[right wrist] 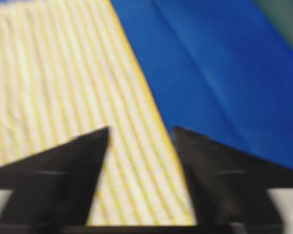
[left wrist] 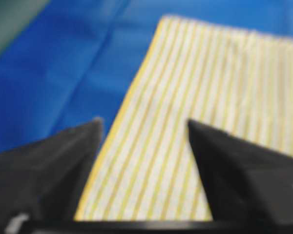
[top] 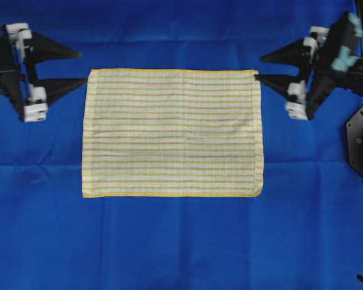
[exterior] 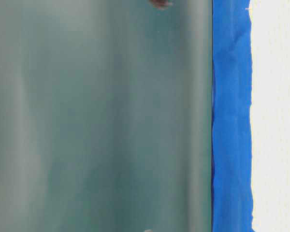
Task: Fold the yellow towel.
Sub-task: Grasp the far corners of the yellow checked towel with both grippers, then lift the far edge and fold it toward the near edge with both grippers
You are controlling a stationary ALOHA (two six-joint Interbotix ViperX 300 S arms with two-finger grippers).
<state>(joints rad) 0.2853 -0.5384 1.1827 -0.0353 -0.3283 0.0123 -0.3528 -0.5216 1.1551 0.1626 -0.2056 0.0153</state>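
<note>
The yellow towel point(top: 172, 133) lies flat on the blue cloth point(top: 169, 241). Both the left gripper point(top: 81, 67) at ten o'clock and the right gripper point(top: 259, 67) at two o'clock have fingers spread. Each should straddle its far corner's hem, pinch only towel, then lift evenly together.

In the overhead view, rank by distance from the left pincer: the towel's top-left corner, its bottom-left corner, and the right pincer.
1. Yellow towel top-left corner, beside left pincer.
2. Its bottom-left corner, lower down.
3. Right pincer, opposite side.

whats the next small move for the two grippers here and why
Probably lower both and close on the far corners. The yellow towel lies flat and unfolded on the blue cloth; the left gripper and right gripper are open, each astride a side edge near a top corner, gripping nothing.
</note>
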